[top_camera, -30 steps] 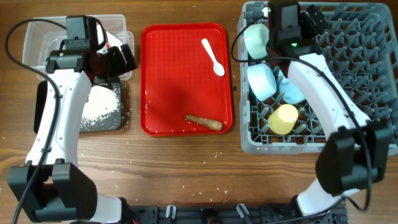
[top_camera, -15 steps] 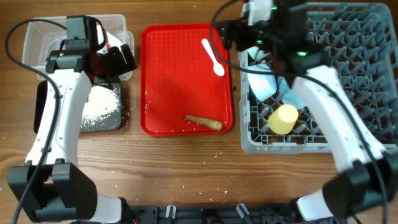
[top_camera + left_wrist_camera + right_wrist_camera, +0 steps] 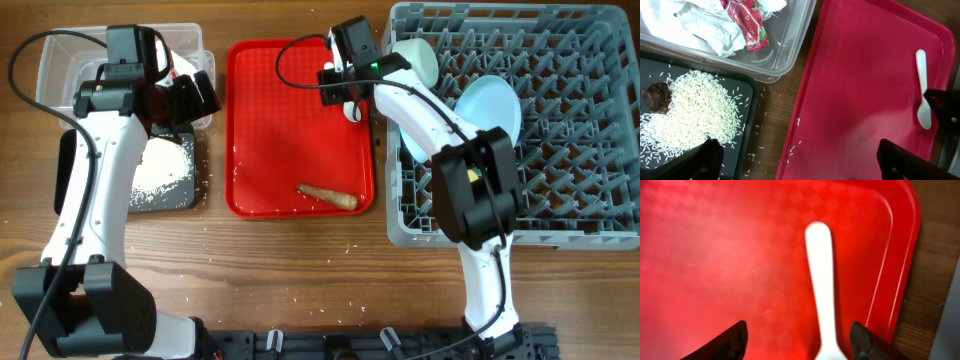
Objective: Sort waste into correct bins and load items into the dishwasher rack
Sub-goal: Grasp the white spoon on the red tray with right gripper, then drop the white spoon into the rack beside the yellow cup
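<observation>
The white plastic spoon (image 3: 821, 280) lies on the flat red serving tray (image 3: 280, 120), between the open fingers of my right gripper (image 3: 800, 340), which hovers over it (image 3: 340, 85). My left gripper (image 3: 797, 160) is open and empty above the gap between the bins and the red tray. The clear tub (image 3: 790, 55) holds the red wrapper (image 3: 747, 22) and white tissue (image 3: 695, 20). The black tray (image 3: 185, 195) holds rice (image 3: 695, 115) and the brown lump (image 3: 656, 96). The carrot-like root (image 3: 328, 196) lies at the red tray's front. The grey rack (image 3: 600, 230) holds a pale green bowl (image 3: 418, 58) and a light blue bowl (image 3: 490, 105).
My right arm crosses the rack's front left part and hides most of what lies there. Stray rice grains lie on the wood beside the black tray and on the red tray's left edge (image 3: 797, 121).
My right arm has swung left out of the rack to above the spoon on the red tray, uncovering the bowls. My left arm has not moved.
</observation>
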Controlling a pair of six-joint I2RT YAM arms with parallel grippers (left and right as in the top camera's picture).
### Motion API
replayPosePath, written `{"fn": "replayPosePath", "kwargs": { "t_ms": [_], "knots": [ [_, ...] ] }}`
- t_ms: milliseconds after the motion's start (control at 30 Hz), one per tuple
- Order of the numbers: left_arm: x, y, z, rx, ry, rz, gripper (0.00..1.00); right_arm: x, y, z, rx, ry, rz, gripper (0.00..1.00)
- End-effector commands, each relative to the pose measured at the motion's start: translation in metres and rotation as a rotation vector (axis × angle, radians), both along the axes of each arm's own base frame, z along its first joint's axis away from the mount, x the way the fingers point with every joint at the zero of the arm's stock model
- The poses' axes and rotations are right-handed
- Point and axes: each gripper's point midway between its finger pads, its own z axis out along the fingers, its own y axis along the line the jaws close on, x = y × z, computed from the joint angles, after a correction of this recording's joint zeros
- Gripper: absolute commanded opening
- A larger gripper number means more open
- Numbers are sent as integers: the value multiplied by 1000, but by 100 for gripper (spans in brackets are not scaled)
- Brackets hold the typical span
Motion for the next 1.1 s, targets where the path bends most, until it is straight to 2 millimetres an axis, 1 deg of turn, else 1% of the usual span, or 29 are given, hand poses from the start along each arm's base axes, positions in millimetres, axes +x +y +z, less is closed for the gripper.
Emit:
{"fn": "replayPosePath", "kwargs": {
  "t_ms": [0, 67, 133, 200, 233, 267, 367, 433, 533, 567, 600, 667, 700, 767, 800, 833, 867, 900, 933, 967, 1067],
  "knots": [
    [-1, 1, 2, -13, -6, 6, 100, 1, -3, -29, -20, 46, -37, 62],
    [-1, 1, 2, -13, -6, 6, 100, -4, -4, -39, -13, 85, -60, 58],
    [-1, 1, 2, -13, -6, 6, 100, -12, -6, -52, -17, 134, -77, 50],
    [-1, 1, 2, -13, -6, 6, 100, -17, -6, -55, -14, 154, -71, 43],
    [-1, 1, 2, -13, -6, 6, 100, -21, -4, -55, -1, 173, -73, 39],
    [-1, 1, 2, -13, -6, 6, 100, -25, -1, -56, 21, 198, -80, 29],
    [-1, 1, 2, -13, -6, 6, 100, -30, -1, -58, 33, 227, -102, 13],
    [-1, 1, 2, -13, -6, 6, 100, -33, 1, -58, 46, 246, -93, 5],
    [-1, 1, 2, -13, -6, 6, 100, -38, 10, -54, 92, 268, -67, 4],
    [-1, 1, 2, -13, -6, 6, 100, -38, 11, -41, 104, 257, -62, 4],
    [-1, 1, 2, -13, -6, 6, 100, -37, 11, -33, 109, 246, -60, 4],
    [-1, 1, 2, -13, -6, 6, 100, -33, 11, -6, 126, 200, -56, 4],
    [-1, 1, 2, -13, -6, 6, 100, -33, 11, 2, 131, 189, -55, 4],
    [-1, 1, 2, -13, -6, 6, 100, -33, 11, 24, 142, 162, -47, 4],
    [-1, 1, 2, -13, -6, 6, 100, -34, 11, 39, 150, 140, -41, 4],
    [-1, 1, 2, -13, -6, 6, 100, -35, 10, 65, 158, 95, -17, 4],
    [-1, 1, 2, -13, -6, 6, 100, -41, 4, 97, 160, 52, -18, 4],
    [-1, 1, 2, -13, -6, 6, 100, -47, 0, 116, 156, 31, -16, 4],
    [-1, 1, 2, -13, -6, 6, 100, -52, -3, 128, 156, 19, -8, 4],
    [-1, 1, 2, -13, -6, 6, 100, -62, -9, 151, 153, -4, -9, 4],
    [-1, 1, 2, -13, -6, 6, 100, -80, -26, 192, 142, -58, -32, 4]
  ]
}}
